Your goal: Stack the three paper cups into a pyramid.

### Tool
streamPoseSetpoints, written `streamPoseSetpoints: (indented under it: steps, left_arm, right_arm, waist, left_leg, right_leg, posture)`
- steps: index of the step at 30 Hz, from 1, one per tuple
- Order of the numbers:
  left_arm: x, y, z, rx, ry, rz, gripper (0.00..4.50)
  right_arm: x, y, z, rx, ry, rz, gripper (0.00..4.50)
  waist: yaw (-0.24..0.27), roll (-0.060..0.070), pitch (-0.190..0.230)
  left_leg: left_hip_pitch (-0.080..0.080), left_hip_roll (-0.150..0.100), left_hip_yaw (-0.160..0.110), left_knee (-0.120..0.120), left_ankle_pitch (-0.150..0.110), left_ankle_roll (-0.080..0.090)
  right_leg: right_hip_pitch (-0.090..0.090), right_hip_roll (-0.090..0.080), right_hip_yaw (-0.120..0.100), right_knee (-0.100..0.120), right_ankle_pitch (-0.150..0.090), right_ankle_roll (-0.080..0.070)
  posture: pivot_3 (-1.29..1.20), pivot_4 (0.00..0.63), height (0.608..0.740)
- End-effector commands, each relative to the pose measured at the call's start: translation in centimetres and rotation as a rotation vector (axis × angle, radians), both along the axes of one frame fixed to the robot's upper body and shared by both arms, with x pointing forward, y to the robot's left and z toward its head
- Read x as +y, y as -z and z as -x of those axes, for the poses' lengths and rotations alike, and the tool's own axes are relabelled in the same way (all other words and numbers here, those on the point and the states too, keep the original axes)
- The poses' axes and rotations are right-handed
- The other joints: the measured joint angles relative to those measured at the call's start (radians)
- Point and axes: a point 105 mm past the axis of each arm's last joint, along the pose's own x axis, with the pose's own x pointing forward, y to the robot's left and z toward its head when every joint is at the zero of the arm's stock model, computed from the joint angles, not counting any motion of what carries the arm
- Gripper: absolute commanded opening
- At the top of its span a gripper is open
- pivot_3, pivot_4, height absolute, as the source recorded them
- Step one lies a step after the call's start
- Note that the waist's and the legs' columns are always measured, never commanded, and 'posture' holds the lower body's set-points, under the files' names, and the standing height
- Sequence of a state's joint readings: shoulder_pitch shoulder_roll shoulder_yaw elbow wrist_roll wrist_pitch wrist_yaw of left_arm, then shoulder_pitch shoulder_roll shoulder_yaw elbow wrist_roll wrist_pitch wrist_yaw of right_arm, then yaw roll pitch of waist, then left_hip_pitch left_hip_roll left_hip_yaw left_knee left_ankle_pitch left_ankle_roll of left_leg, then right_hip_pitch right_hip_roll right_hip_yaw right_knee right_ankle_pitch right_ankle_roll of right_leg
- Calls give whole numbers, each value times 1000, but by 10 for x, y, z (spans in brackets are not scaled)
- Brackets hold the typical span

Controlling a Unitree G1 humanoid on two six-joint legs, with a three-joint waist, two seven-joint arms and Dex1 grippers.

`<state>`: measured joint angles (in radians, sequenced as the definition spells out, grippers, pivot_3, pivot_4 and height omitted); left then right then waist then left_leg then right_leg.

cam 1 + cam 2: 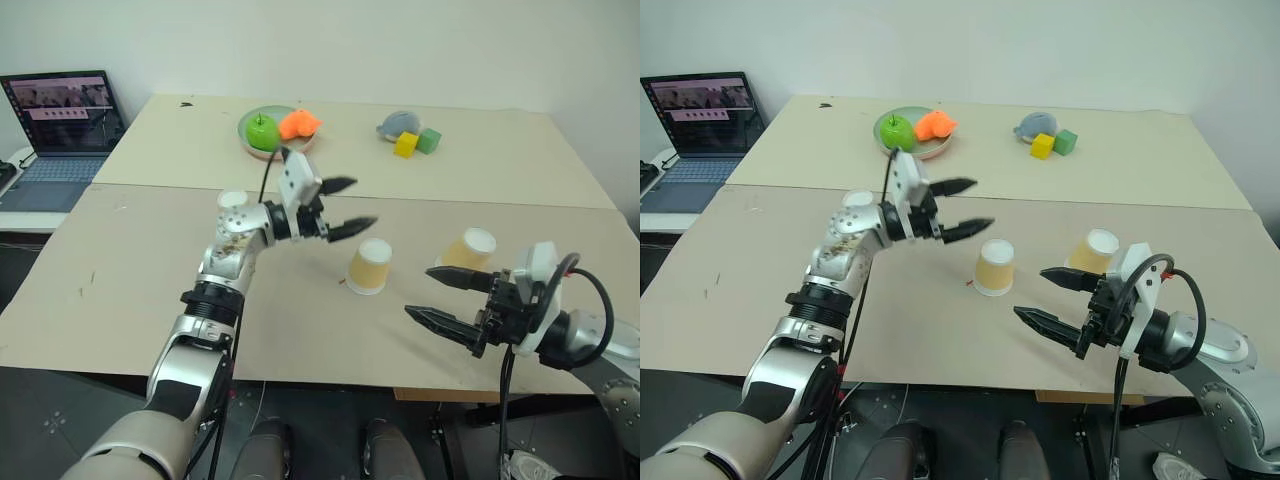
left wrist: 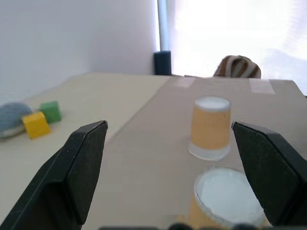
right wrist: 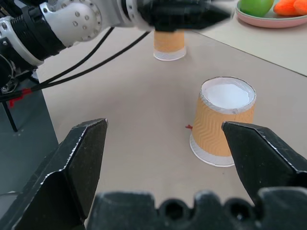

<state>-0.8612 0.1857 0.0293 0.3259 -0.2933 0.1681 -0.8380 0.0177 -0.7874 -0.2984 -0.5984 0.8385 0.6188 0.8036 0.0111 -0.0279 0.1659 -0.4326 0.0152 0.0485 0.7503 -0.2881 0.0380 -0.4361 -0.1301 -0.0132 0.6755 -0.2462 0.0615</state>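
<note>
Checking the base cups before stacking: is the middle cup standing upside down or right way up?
Upside down. The middle cup rests on its wide rim, its closed white base facing up.

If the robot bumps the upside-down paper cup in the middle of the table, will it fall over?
Probably it would slide or tip easily: the middle paper cup looks thin and light. It stands upside down on its wide rim, which likely steadies it a bit. Once on its side, its tapered shape would probably make it roll in a curve.
</note>
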Motion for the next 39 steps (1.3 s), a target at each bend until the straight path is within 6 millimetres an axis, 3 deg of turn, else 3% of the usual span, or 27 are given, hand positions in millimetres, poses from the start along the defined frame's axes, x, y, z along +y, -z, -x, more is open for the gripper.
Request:
streamPoseSetpoints:
  steps: [1,4,9,13,21,23,29,33,39]
  left_arm:
    - [40,14,-6,94,-273,106,4409]
    - [52,23,4,192,-323,157,4409]
    - [102,48,-3,265,-661,166,4409]
    - [123,36,2,196,-796,194,4409]
    - [130,33,1,177,-858,198,4409]
    - [140,43,-6,194,-920,180,4409]
    - [144,59,-18,229,-952,152,4409]
    - [141,68,-24,257,-946,131,4409]
    - [130,64,-30,248,-909,121,4409]
  right_arm:
    - [3,-8,0,-34,-22,-13,4500]
    - [3,-6,-2,-27,-26,-13,4500]
    - [6,-5,-3,-20,-42,-24,4500]
    - [7,-2,-5,-17,-48,-24,4500]
    - [9,-4,-8,-29,-49,-37,4500]
    - [11,-4,-9,-35,-48,-42,4500]
    - [11,-5,-8,-45,-34,-44,4500]
    - [10,-6,-5,-46,-25,-45,4500]
    - [9,-6,-2,-49,-11,-42,4500]
  waist:
    - [-4,1,0]
    - [-5,0,0]
    - [3,-1,0]
    - [3,-1,0]
    - [2,-1,0]
    - [2,-1,0]
    - [1,-1,0]
    - [4,-1,0]
    - [2,-1,0]
  left_leg:
    - [1,0,0,0,0,0]
    - [4,0,0,-1,0,0]
    - [3,0,-1,0,1,-1]
    - [3,-1,-1,0,0,-1]
    - [3,-1,-1,0,0,-1]
    - [3,-1,-1,0,0,-1]
    - [3,-1,-1,0,0,-1]
    - [2,-1,-1,0,0,-1]
    - [3,-1,-1,0,0,-1]
  right_leg:
    - [1,0,1,0,0,0]
    - [2,0,0,1,0,0]
    - [3,0,0,1,1,1]
    - [3,0,0,-1,1,1]
    - [3,0,-1,0,1,1]
    - [3,0,-1,0,1,1]
    - [3,0,-1,-1,1,1]
    - [3,0,-2,-1,1,1]
    - [3,0,-1,0,1,1]
  posture:
    - [0,150,678]
    - [0,150,678]
    - [0,150,678]
    - [0,150,678]
    - [0,150,678]
    - [0,150,678]
    - [0,150,678]
    - [0,150,678]
    - [0,150,678]
